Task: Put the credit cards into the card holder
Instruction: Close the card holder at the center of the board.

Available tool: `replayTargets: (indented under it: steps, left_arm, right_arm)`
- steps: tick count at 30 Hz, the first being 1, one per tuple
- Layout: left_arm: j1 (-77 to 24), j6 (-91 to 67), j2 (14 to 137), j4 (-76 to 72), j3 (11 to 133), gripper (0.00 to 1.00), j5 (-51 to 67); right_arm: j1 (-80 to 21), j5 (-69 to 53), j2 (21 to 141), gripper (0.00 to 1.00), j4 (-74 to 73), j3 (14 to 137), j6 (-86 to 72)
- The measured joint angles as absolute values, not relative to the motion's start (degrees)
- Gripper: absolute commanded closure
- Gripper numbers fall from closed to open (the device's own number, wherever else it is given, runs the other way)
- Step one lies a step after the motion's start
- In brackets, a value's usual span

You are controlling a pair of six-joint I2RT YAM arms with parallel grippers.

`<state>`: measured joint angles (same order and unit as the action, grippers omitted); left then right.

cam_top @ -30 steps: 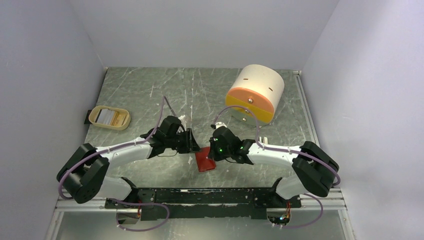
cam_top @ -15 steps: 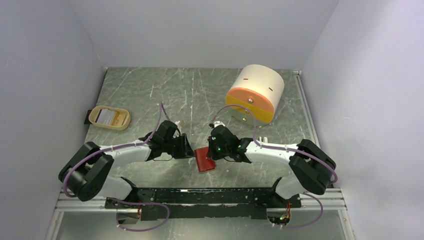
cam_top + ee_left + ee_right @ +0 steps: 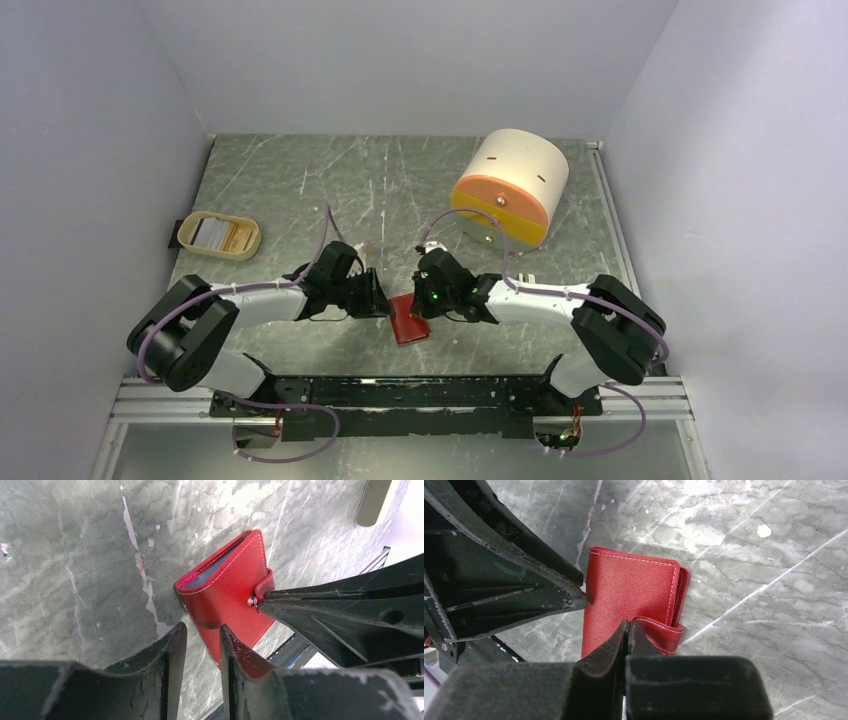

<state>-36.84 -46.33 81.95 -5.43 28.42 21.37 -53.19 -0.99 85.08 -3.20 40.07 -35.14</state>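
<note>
We start at the right tool (image 3: 628, 626), whose black fingers are clenched tight together with nothing visible between them. Their tip rests against the snap tab of the small red leather-like folding card holder (image 3: 629, 590). The left tool (image 3: 202, 630) stands released, a narrow gap between its fingers showing bare table. One of its fingers sits just against the holder's spine without gripping it. The card holder lies folded on the scratched grey-green stone-patterned table (image 3: 300, 180), near the middle of the near edge, between the two tools. We cannot tell whether the snap is fastened; in the right wrist view the tab curls loosely upward.

We judge the holder light and soft: the cover will bend rather than lever, and on this smooth table it will likely skate if pushed from one side only. So one tool should pin it flat while the other takes the tab or the open edge opposite the spine, where a pale blue lining shows. The spine offers nothing to pinch.

The credit cards (image 3: 212, 232), pale thin rectangles, lie in a beige oval tray (image 3: 250, 243) at the left side of the table, well apart from the holder. We expect them to be stiff, slick and hard to lift flat; a short edge, tipped up against the tray wall, looks the best hold
</note>
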Motion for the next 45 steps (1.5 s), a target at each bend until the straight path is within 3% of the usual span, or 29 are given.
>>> replayTargets:
  steps: [18,45]
  left_arm:
    - [-36.8,-46.3,84.6,-7.4,28.4,0.65,23.5]
    - [-36.7,-46.3,85.1,-7.2,28.8,0.67,23.7]
  right_arm:
    - [-54.2,-0.8,87.5,1.00,-3.0,41.9,-35.3]
    - [-64.8,16.8,85.9,0.98,4.3,36.2,-41.0]
